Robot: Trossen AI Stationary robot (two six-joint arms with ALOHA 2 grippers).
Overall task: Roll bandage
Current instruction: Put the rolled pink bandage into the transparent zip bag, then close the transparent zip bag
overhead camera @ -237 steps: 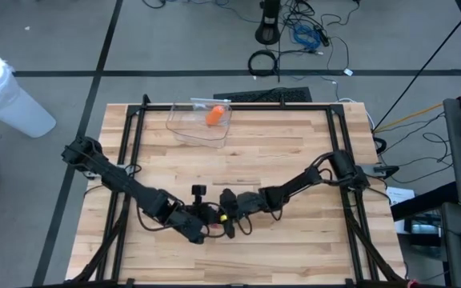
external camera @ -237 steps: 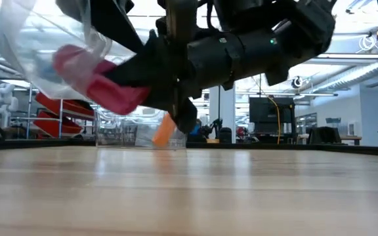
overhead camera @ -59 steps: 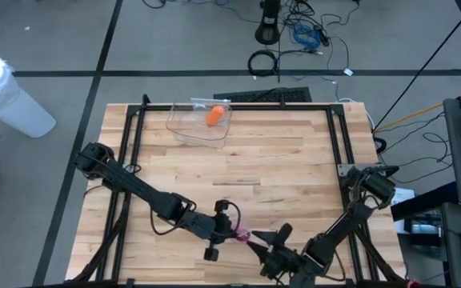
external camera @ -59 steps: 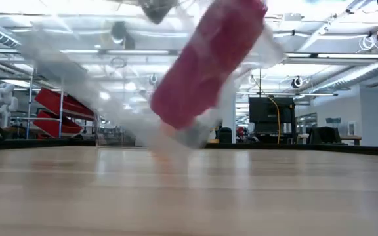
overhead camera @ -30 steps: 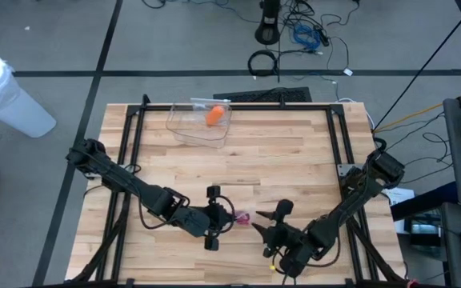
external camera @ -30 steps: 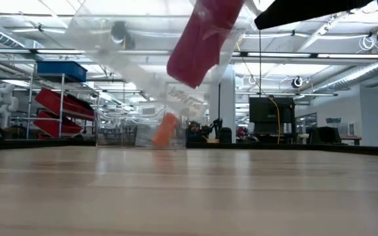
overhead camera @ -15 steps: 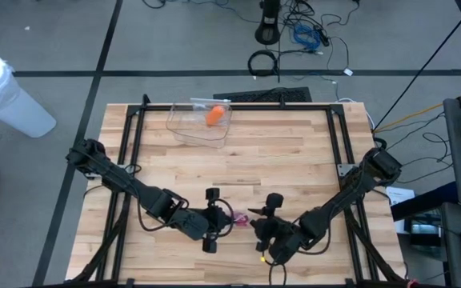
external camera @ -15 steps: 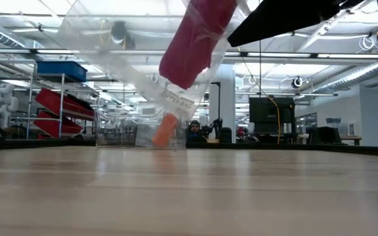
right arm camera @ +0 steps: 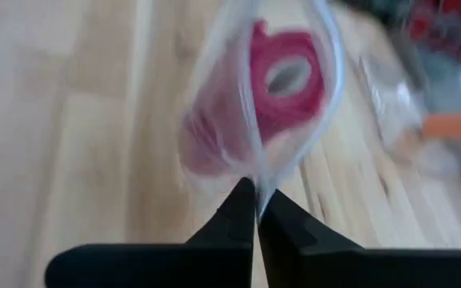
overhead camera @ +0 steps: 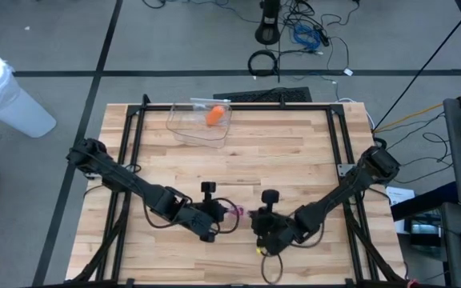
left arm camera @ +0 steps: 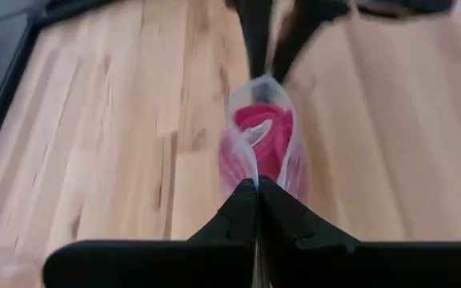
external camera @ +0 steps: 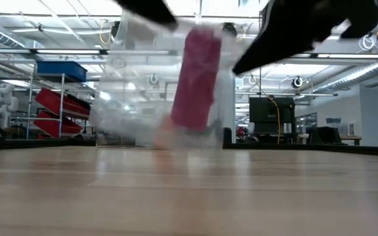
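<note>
A magenta bandage roll (external camera: 199,78) sits inside a clear plastic bag (external camera: 143,98) held up over the table's near middle. My left gripper (overhead camera: 218,214) is shut on the bag from the left side. My right gripper (overhead camera: 254,219) is shut on it from the right. The left wrist view shows the roll (left arm camera: 262,136) just past the shut fingers, with the right arm's fingers beyond the bag. Through the film in the right wrist view, the roll's hollow core (right arm camera: 286,76) faces the camera. My left gripper pinches an edge of the clear bag (left arm camera: 256,172) between its two shut fingers, slanting down from the table's left. The bag stands out past the fingertips with the roll inside. My right gripper pinches the bag's opposite edge (right arm camera: 254,172) between its two shut fingers, slanting down from the table's right. The bag, with the roll in it, bulges out beyond the fingertips.
A clear container (overhead camera: 201,122) with an orange roll (overhead camera: 214,116) in it stands at the table's far edge, left of centre. Black frame rails (overhead camera: 338,144) run along the table's sides.
My right gripper has moved toward the table's left, up to the bag, and has shut on the bag's free edge. My left gripper has risen a little. The bag and roll have swung from a slant to nearly upright between the two grippers.
</note>
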